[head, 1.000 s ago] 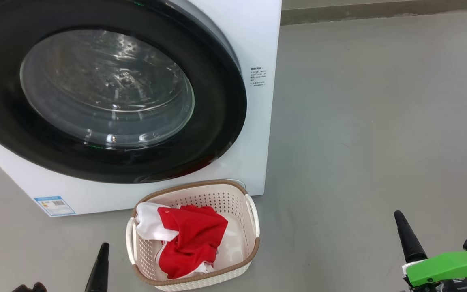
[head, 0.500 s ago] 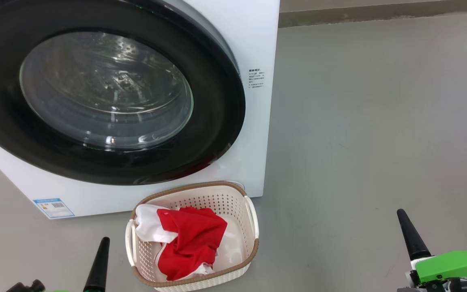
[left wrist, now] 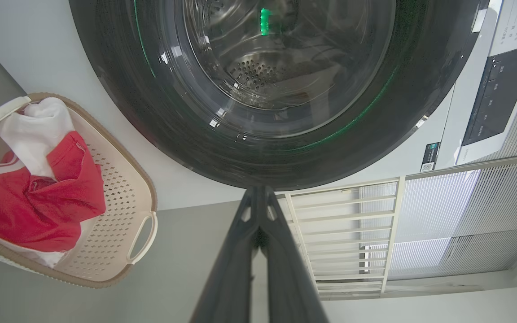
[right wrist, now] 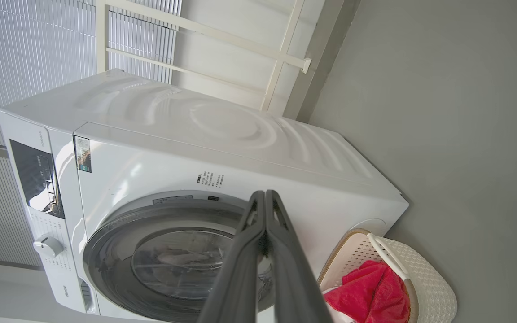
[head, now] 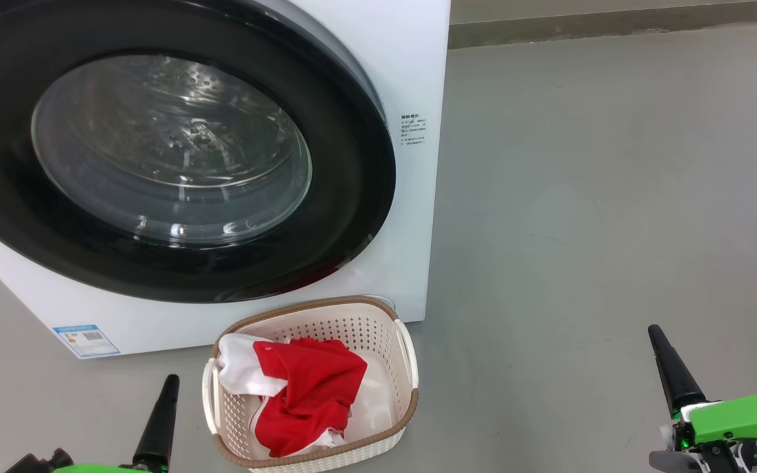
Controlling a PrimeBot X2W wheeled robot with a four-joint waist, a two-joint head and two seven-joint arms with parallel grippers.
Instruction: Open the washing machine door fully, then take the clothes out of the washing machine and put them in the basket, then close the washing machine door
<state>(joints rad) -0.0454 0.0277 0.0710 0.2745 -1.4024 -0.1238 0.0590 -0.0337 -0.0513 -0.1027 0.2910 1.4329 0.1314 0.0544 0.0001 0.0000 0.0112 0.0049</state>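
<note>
The washing machine (head: 418,79) stands at the upper left of the head view with its black-rimmed glass door (head: 168,151) lying flat against its front. On the floor before it sits the cream basket (head: 407,368), holding the red garment (head: 309,394) and the white garment (head: 240,373). My left gripper (head: 167,389) is at the bottom left, just left of the basket, and it is shut with nothing in it. Shut and empty as well, my right gripper (head: 654,335) is at the bottom right, far from the basket. The left wrist view faces the door (left wrist: 267,89) and basket (left wrist: 142,224).
Grey floor (head: 602,197) spreads wide to the right of the machine. A wall base (head: 615,20) runs along the back. The right wrist view shows the machine's control panel (right wrist: 38,179), a dial (right wrist: 47,246), and a white frame (right wrist: 276,58) on the wall behind.
The whole head view has slid slightly, so the machine and basket sit a little lower and further left. Both grippers stay shut; the right one has risen slightly in the picture.
</note>
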